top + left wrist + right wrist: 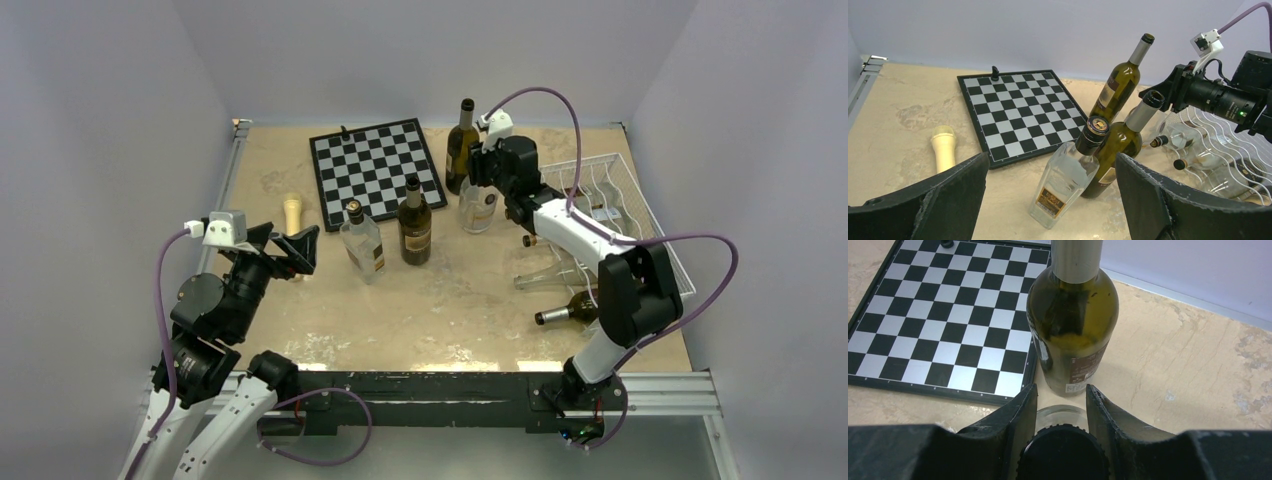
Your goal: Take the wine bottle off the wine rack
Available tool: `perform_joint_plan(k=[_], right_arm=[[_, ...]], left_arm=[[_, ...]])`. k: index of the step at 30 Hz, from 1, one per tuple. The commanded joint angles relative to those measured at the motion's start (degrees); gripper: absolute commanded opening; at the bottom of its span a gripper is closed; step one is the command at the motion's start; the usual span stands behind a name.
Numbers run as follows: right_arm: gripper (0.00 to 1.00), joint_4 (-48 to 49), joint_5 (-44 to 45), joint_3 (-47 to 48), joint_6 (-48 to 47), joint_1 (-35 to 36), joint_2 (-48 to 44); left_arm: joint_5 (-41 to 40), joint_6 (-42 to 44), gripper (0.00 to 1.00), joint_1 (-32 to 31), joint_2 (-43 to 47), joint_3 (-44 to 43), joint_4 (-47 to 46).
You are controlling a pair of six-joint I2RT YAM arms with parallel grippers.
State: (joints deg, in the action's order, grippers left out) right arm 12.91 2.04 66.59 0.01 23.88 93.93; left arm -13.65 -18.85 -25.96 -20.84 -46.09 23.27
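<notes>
The white wire wine rack (pixel 640 215) sits at the right of the table; it also shows in the left wrist view (pixel 1233 145), with clear bottles lying in its cradles. My right gripper (pixel 482 182) is left of the rack, shut on the neck of an upright clear bottle (pixel 478 208) with a black cap (pixel 1063 455). Its fingers (pixel 1020 410) flank the neck from the side, just in front of a green wine bottle (pixel 1073 335). My left gripper (pixel 300 252) is open and empty at the table's left.
A chessboard (pixel 375 170) lies at the back. A dark bottle (pixel 415 225) and a square clear bottle (pixel 363 243) stand in the middle. A dark bottle (pixel 570 310) and a clear one (pixel 545 275) lie by the rack's front. A cream cylinder (pixel 291 212) lies at the left.
</notes>
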Motion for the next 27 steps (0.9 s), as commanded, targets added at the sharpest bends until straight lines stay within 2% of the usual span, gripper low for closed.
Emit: perform_joint_plan(k=[1,4,11,16,27], right_arm=[[0.24,13.39,0.86,5.85,2.42,-0.11,-2.41],[0.41,12.91,1.42,5.92,2.46,-0.15,-2.22],[0.73,11.51,2.55,5.71,2.24,-0.19,-3.41],[0.76,6.93,0.05,6.27,0.42,-0.11,-8.15],[0.77,-12.12,-11.30,0.87,-22.61,-0.15,-27.01]], left_arm=[[0.29,0.83,1.00,-0.23,-0.46,-0.08,-1.73],[0.36,0.83,1.00,-0.24,-0.56,-0.06,-1.72],[0.38,0.83,1.00,-0.24,-0.55,-0.12,-1.69],[0.21,0.83,1.00,-0.21,-0.52,-0.12,-1.65],[0.33,0.75,1.00,-0.24,-0.05,-0.13,-1.70]])
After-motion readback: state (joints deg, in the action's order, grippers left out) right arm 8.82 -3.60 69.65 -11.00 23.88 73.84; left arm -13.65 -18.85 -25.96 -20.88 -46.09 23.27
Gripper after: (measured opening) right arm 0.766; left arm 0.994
